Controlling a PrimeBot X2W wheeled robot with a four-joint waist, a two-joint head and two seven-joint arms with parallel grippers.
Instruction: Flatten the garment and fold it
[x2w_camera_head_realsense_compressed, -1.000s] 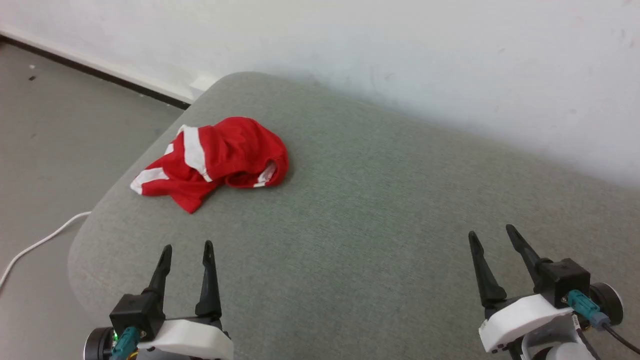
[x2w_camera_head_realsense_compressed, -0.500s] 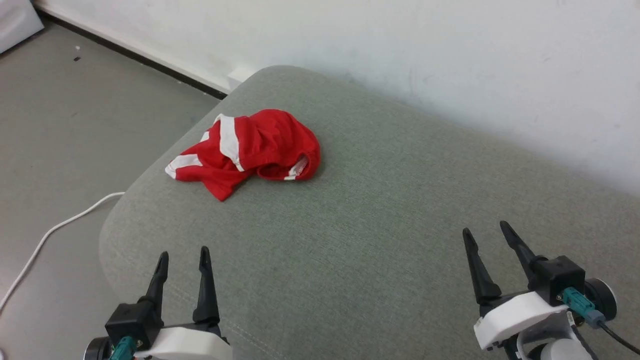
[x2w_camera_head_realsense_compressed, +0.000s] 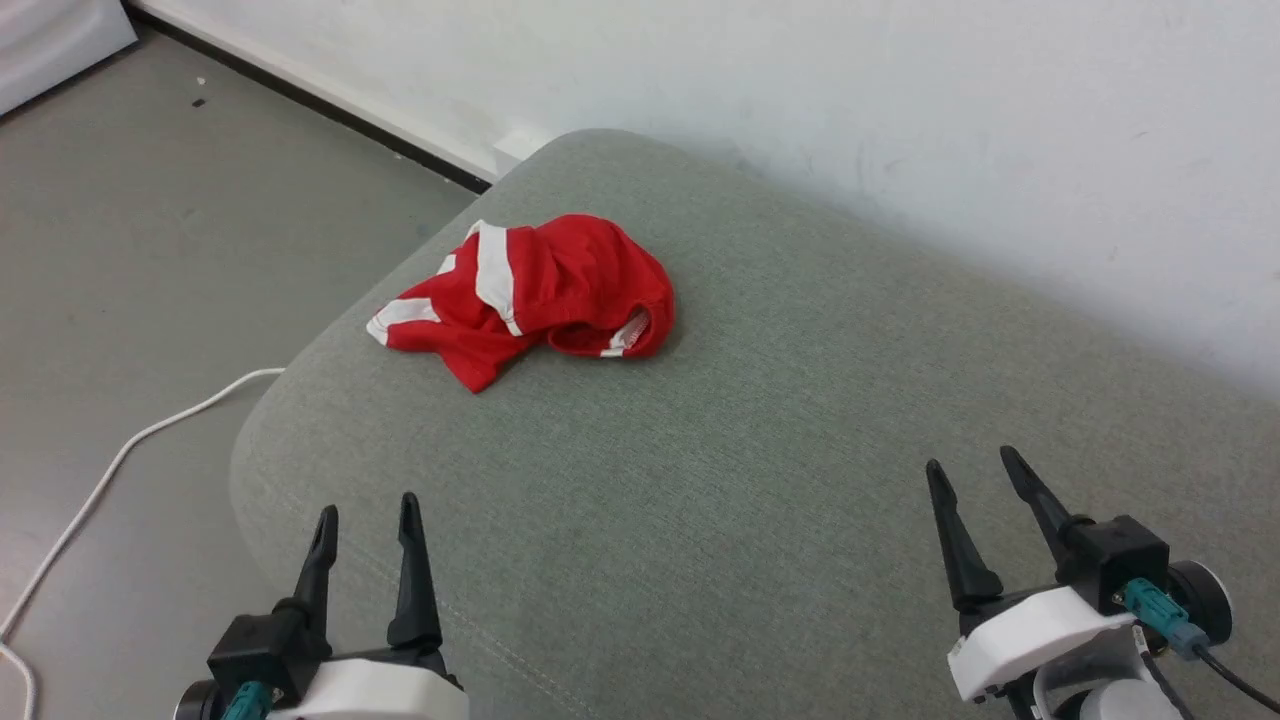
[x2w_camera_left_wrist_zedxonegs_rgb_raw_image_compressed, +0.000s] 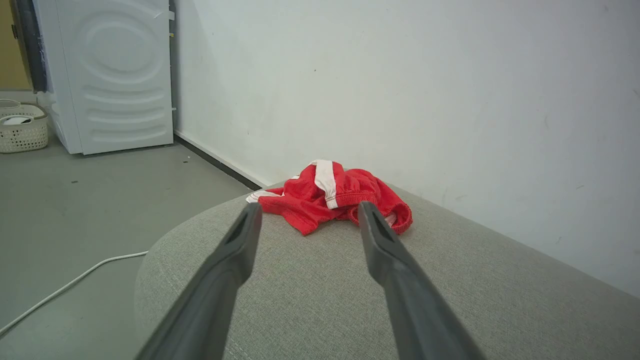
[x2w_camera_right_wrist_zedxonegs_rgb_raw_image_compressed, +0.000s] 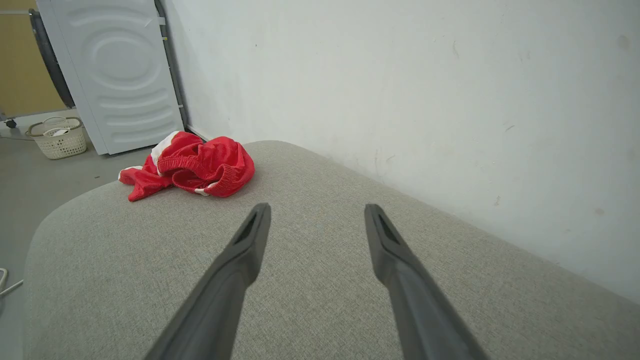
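The garment (x2w_camera_head_realsense_compressed: 540, 295), red with white stripes, lies crumpled near the far left corner of the grey cushion (x2w_camera_head_realsense_compressed: 760, 450); the left gripper (x2w_camera_head_realsense_compressed: 368, 505) and right gripper (x2w_camera_head_realsense_compressed: 968, 460) hover well short of it; both are spread wide, holding nothing.
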